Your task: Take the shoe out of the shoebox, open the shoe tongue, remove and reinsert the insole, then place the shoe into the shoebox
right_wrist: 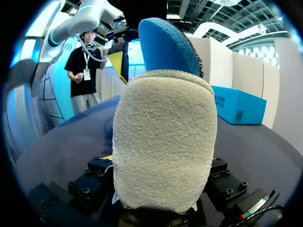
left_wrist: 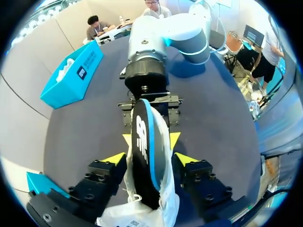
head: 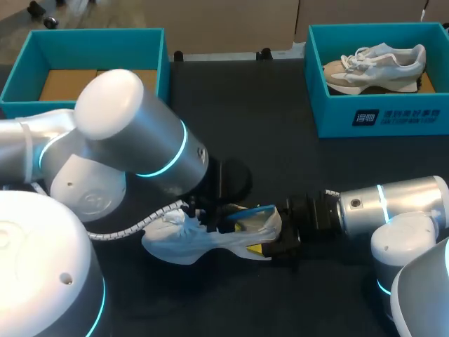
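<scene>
1. Shoe [head: 175, 242] is in the middle of the bench [head: 280, 161], well apart from the left shoebox [head: 158, 63] and right shoebox [head: 379, 116] at the far edge.
2. Left jaws pinch its midsection, right jaws are clamped on the heel.
3. Insole [left_wrist: 144, 151] is poking out.

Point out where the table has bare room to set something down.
Bare table between the left box and right shoebox, and between that shoebox and the right arm. Crowded around the white shoe, held by left gripper and right gripper.

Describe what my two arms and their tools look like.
The left arm and right arm are rounded silver cylinders with glowing cyan rings; a white coiled cable trails from the left. The left tool and right tool are black with yellow tips.
</scene>
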### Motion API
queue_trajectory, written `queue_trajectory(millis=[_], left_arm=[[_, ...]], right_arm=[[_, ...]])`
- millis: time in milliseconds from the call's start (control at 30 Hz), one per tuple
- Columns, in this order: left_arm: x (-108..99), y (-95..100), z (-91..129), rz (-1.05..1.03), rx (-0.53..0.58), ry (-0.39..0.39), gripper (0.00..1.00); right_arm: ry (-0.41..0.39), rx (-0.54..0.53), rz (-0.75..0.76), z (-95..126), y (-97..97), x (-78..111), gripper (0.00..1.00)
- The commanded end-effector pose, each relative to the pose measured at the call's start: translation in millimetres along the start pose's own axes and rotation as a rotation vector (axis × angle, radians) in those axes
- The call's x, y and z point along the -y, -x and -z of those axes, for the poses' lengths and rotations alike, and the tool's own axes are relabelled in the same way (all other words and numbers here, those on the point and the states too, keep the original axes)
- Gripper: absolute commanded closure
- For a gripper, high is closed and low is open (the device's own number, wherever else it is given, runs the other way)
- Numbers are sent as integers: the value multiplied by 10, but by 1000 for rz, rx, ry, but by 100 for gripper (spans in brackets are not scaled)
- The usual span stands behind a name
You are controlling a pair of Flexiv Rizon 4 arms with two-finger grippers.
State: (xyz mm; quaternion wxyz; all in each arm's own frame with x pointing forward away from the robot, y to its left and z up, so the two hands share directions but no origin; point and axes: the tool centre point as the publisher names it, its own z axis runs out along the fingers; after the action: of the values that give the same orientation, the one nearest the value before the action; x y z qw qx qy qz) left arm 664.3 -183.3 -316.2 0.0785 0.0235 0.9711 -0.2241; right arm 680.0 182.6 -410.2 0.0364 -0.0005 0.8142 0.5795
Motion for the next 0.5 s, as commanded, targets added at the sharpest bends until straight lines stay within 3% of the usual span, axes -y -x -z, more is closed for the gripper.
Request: queue_trajectory(millis=[33, 500], left_arm=[[19, -18, -116, 2, 29, 0, 44], [42, -39, -241, 48, 154, 41, 40]], right_arm=[[-4, 1, 0, -3, -9, -12, 100], [-4, 1, 0, -3, -9, -12, 100]])
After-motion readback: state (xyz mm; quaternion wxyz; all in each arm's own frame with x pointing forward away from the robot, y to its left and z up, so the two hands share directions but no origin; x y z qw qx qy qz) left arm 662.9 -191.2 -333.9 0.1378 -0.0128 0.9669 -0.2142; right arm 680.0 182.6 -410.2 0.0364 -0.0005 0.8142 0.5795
